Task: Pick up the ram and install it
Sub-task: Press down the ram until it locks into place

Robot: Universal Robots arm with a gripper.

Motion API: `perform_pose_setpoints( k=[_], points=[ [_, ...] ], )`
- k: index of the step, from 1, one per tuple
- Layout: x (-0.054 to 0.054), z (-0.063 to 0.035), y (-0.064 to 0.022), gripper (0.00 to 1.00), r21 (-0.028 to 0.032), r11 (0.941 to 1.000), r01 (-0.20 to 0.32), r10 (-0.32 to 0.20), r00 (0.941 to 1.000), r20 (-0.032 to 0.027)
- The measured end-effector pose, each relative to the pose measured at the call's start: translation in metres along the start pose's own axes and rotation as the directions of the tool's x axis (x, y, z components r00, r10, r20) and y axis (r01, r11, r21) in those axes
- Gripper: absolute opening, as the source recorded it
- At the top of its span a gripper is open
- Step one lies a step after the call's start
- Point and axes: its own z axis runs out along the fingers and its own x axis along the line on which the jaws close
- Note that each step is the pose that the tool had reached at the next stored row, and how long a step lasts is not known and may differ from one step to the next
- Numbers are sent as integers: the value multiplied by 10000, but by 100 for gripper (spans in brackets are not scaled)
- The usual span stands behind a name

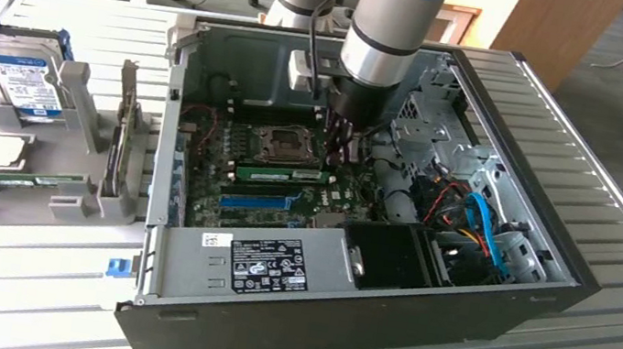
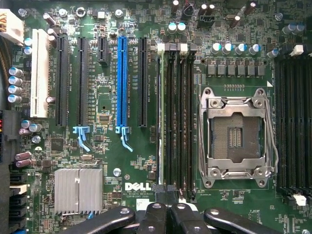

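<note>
1. Wrist view: the gripper point(image 2: 165, 217) hangs over the motherboard point(image 2: 107, 92), fingers closed together. No stick is visible between them.
2. Directly past the fingertips lies a bank of black memory slots point(image 2: 176, 122). In the slot nearest the blue slot point(image 2: 122, 83), a thin pale edge runs the full length; this appears to be a ram point(image 2: 160, 117) standing on edge in its slot. Whether it is fully seated, latches closed, cannot be told.
3. Beyond the bank sits the open CPU socket point(image 2: 234, 134).
4. Exterior view: the arm reaches down into the open case point(image 1: 499, 249). A green stick point(image 1: 285, 172) stands in a memory slot beside the socket.
5. Farther off, at the exterior view's left, a second ram point(image 1: 39, 181) rests in a grey holder point(image 1: 60, 202), well apart from the gripper. A hard drive point(image 1: 28, 86) stands behind it.
6. Risks, as judged:
   - A partly seated stick may tilt or lift out if the latches are not engaged.
   - Closed fingers pressed off-centre could bend the stick or strike the neighbouring slots.
   - Drift toward the socket could damage its exposed pins.
</note>
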Motion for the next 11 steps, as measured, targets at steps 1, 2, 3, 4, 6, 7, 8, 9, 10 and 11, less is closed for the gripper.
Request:
perform_pose_setpoints(
  k=[1,2,3,4,6,7,8,9,10,11],
  points=[
    [-1,5,0,11,1,10000,0,0,10000,5],
    [0,8,-1,11,2,10000,0,0,10000,4],
    [0,9,0,11,0,10000,0,0,10000,1],
    [0,9,0,11,0,10000,0,0,10000,0],
    [0,9,0,11,0,10000,0,0,10000,0],
    [0,10,0,11,0,10000,0,0,10000,5],
    [0,13,0,11,1,10000,0,0,10000,13],
    [0,16,-1,11,1,10000,0,0,10000,16],
    [0,17,-1,11,0,10000,0,0,10000,14],
    [0,17,-1,11,0,10000,0,0,10000,14]
  ],
)
